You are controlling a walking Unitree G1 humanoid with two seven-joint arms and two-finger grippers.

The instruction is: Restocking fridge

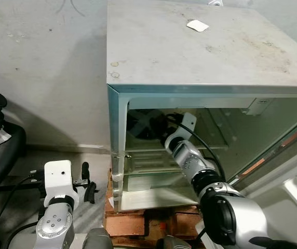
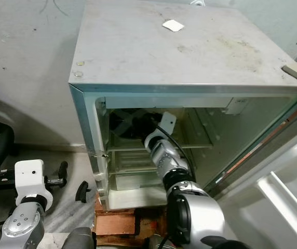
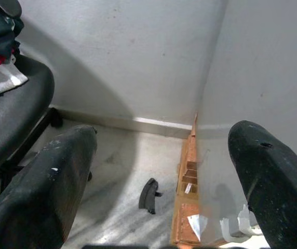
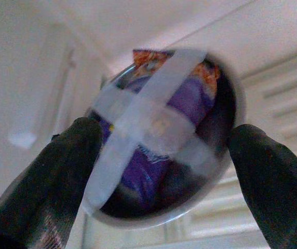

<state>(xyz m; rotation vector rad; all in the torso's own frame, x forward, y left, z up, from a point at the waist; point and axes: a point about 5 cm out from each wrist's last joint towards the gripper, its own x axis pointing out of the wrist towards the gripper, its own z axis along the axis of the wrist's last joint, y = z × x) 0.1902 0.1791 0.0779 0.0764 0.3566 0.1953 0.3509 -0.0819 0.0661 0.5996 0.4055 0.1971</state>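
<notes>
R arm in fridge (image 1: 118,124) | taped bowl (image 4: 164,135) btwn jaws, mouth twd cam; tilt unclear

Black chair (image 3: 13,104); perhaps bricks (image 1: 133,220)

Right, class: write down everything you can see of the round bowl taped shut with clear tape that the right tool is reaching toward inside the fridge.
The round metal-looking bowl taped shut with clear tape has a shiny grey rim. Two strips of translucent tape cross over its mouth, holding in a purple and orange packet. It faces the right tool, framed between that tool's spread black fingers, inside the white fridge. Contact with the fingers cannot be told.
</notes>
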